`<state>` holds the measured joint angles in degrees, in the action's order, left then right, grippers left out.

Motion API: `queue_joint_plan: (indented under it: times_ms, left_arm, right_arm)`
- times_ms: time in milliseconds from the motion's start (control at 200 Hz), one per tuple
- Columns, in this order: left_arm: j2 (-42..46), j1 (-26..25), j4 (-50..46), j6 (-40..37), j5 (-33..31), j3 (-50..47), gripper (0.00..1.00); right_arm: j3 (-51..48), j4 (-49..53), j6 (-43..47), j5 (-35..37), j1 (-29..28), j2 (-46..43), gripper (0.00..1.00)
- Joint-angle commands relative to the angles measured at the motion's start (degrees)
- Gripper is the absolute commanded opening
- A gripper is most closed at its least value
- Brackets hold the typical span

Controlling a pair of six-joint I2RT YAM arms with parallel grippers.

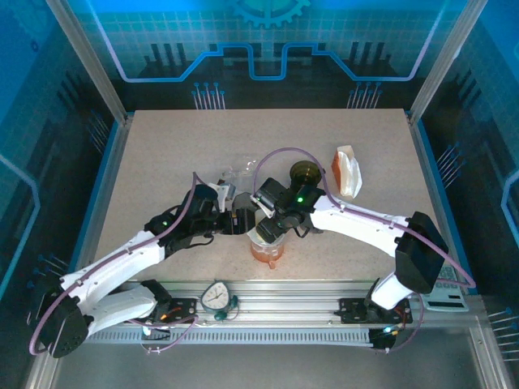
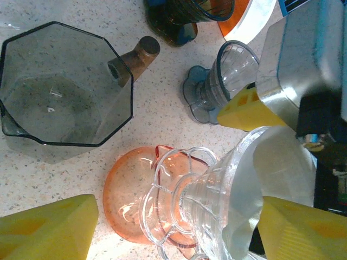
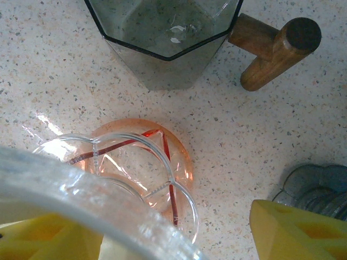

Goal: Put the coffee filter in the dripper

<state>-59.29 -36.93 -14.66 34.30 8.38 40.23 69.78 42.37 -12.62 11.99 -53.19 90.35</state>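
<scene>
A clear glass dripper (image 2: pixel 211 200) stands on an orange glass server (image 2: pixel 127 192) in the middle of the table (image 1: pixel 162 162). The white coffee filter (image 2: pixel 282 168) lies inside the dripper's cone. My left gripper (image 2: pixel 179 214) is open, its yellow fingers (image 2: pixel 51 230) wide on either side of server and dripper. My right gripper (image 3: pixel 162 230) is open over the dripper's rim (image 3: pixel 97 189). One of its fingers shows through the glass and the other stands apart to the right. From above, both grippers (image 1: pixel 239 220) (image 1: pixel 269 228) meet at the server (image 1: pixel 266 251).
A smoky octagonal carafe (image 2: pixel 59 86) with a wooden handle (image 3: pixel 274 49) lies just beyond the server. A small clear dripper (image 2: pixel 217 81) stands to the right of the server and a dark one (image 1: pixel 305 173) further back. An orange-and-white filter pack (image 1: pixel 347 170) sits back right. A round dial (image 1: pixel 217 297) rests on the front rail.
</scene>
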Motion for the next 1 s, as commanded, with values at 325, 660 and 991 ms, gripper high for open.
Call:
queue_joint_plan:
  times_ms: [325,660,991]
  left_arm:
    - [1.6,-0.24,-4.54,-0.29,-7.44,0.38,0.71]
    - [3.83,-0.2,-6.6,0.02,-8.71,0.61,0.71]
    - [6.88,-0.2,-9.58,-0.04,-10.86,1.69,0.72]
  right_arm:
    - [-0.15,0.79,0.16,0.48,-0.69,1.21,0.71]
    - [-0.32,0.78,0.05,0.6,-0.69,1.15,0.71]
    - [-0.17,0.96,-0.04,0.55,-0.73,0.61,0.71]
